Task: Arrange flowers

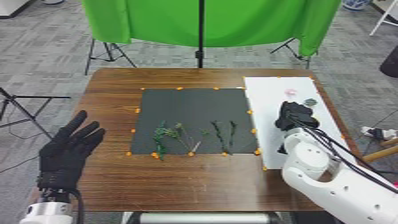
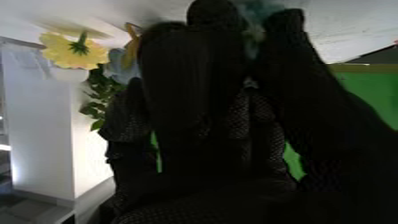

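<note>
Right robot hand [image 1: 296,117] over white sheet [image 1: 269,97]

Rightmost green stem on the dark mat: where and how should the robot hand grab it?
I'd pinch the rightmost green stem near its middle, from above and slightly from its right. It is slim and points away from the robot; another stem lies close on its left, with bare dark mat on its right.
</note>
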